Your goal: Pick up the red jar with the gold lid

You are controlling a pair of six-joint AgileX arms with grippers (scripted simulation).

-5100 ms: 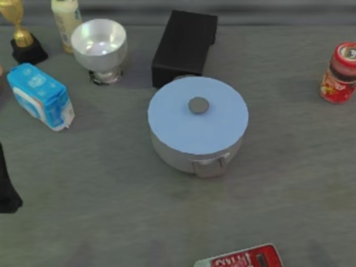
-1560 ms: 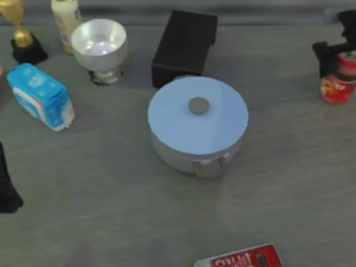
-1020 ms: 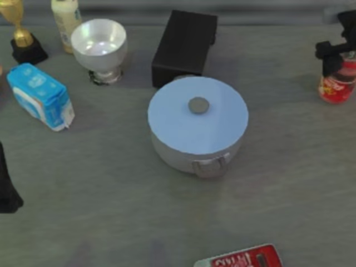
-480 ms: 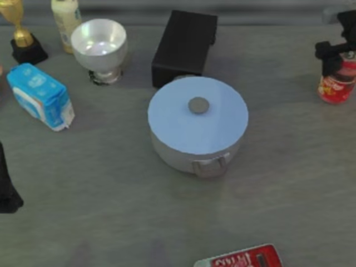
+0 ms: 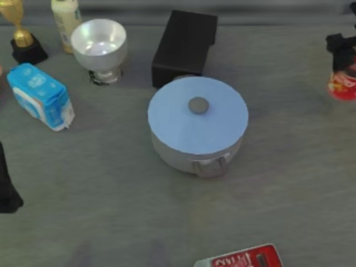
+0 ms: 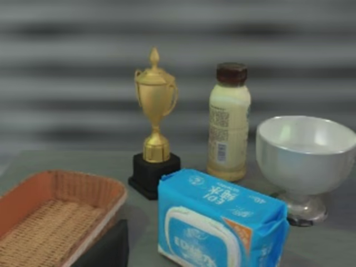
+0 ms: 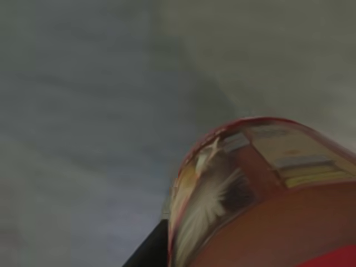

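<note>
The red jar [image 5: 345, 84] is at the far right edge of the top view, its lower red label showing under my right gripper [image 5: 342, 55]. That gripper's black body covers the jar's top, so the gold lid is hidden. In the right wrist view the red jar [image 7: 261, 194] fills the near field, tilted, with one black finger [image 7: 147, 250] pressed against its side. The right gripper is shut on the jar. My left arm [image 5: 6, 189] stays parked at the table's left edge.
A pot with a pale-blue lid [image 5: 197, 114] sits mid-table, a black box [image 5: 184, 45] behind it. At the left are a silver bowl [image 5: 99, 44], blue pack [image 5: 40, 94], trophy [image 5: 22, 33], pale yellow bottle [image 5: 65, 19] and wicker basket [image 6: 50, 217]. A flat red packet [image 5: 242, 257] lies at the front.
The right gripper came down over the jar, closed on it, and has now carried it to the right, partly past the view's edge. The left arm has not moved.
</note>
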